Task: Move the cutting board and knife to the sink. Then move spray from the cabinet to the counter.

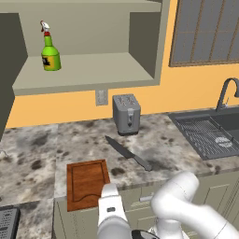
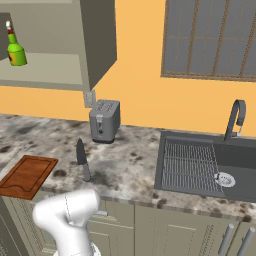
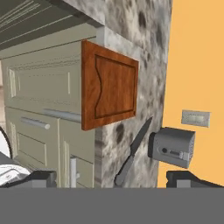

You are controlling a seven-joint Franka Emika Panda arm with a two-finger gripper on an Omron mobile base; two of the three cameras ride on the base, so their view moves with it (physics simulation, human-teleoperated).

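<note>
The reddish-brown cutting board [image 1: 86, 183] [image 2: 27, 175] lies flat on the speckled counter [image 1: 32, 158], its near end jutting over the front edge. The knife [image 1: 128, 153] [image 2: 82, 160] lies just right of it, blade pointing toward the wall. The green spray [image 1: 50, 53] [image 2: 15, 50] stands upright on the shelf of the open cabinet [image 1: 84, 74]. The dark sink [image 1: 210, 133] [image 2: 210, 160] is recessed at the right. My gripper [image 3: 113, 179] is open and empty, low in front of the counter, facing the board [image 3: 109, 85] and knife [image 3: 133, 151] in the rolled hand view.
A grey toaster [image 1: 126, 113] [image 2: 104, 120] stands against the orange wall behind the knife. The curved faucet [image 1: 226, 93] [image 2: 235, 117] rises behind the sink. Drawer and door fronts with metal handles [image 3: 35, 122] sit under the counter. A dark item [image 1: 7, 224] lies at the bottom left.
</note>
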